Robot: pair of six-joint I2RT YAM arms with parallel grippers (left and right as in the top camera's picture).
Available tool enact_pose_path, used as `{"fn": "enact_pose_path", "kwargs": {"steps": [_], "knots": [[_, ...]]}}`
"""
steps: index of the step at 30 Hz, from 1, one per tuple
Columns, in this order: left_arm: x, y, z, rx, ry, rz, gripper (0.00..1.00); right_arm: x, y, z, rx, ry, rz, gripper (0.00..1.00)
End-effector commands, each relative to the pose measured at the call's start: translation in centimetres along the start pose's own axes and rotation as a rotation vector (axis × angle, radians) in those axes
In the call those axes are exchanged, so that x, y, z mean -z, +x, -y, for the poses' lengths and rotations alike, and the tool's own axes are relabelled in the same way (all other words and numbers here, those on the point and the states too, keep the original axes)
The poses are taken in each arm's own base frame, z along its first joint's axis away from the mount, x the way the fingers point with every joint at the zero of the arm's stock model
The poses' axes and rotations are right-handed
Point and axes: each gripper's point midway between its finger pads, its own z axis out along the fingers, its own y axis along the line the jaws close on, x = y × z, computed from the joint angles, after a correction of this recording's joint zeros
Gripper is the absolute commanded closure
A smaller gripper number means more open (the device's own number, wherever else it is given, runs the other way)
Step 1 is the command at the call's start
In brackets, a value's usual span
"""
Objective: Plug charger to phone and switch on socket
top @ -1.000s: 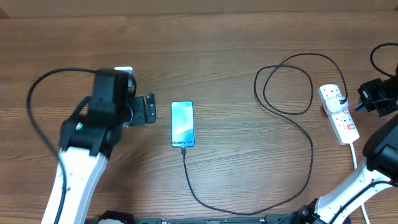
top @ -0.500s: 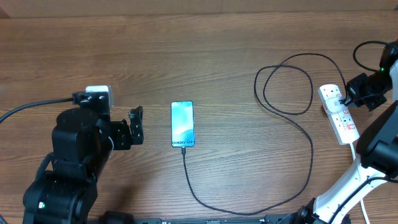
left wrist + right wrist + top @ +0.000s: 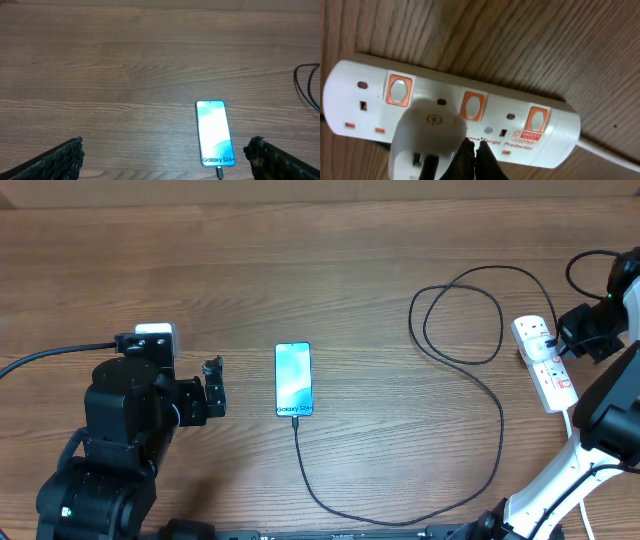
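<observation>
The phone (image 3: 293,380) lies flat mid-table with its screen lit, also in the left wrist view (image 3: 215,132). The charger (image 3: 400,515) is a thin black cable whose tip (image 3: 219,172) meets the phone's "Galaxy S24" end. It loops (image 3: 460,310) back toward the socket (image 3: 545,360). My left gripper (image 3: 212,388) stands open left of the phone and holds nothing; its fingers (image 3: 55,162) hang high above the table. My right gripper (image 3: 474,145) is shut and empty. Its tips rest over the socket (image 3: 540,145) just below the middle switch (image 3: 471,105), beside a white plug (image 3: 427,137).
The socket's white cord (image 3: 570,425) runs toward the table's near right edge, also in the right wrist view (image 3: 607,152). Red-framed switches (image 3: 400,90) sit along the strip. Bare wooden table (image 3: 300,260) lies behind the phone.
My left arm has drawn back left and toward the near edge, away from the phone, still open. My right gripper has shifted slightly at the socket, still shut.
</observation>
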Motion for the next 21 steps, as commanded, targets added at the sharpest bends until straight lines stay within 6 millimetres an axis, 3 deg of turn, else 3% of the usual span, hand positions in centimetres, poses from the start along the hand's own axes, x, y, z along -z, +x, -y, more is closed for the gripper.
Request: {"fn": "enact_pose_path", "kwargs": {"steps": [1, 21], "knots": [[0.3, -0.2, -0.1, -0.015, -0.007, 0.011, 0.01, -1.2, 0.3, 0.5, 0.002, 0.028, -0.011, 0.96], [0.2, -0.2, -0.1, -0.015, -0.008, 0.008, 0.01, -2.0, 0.2, -0.7, 0.022, -0.031, -0.016, 0.96]]}}
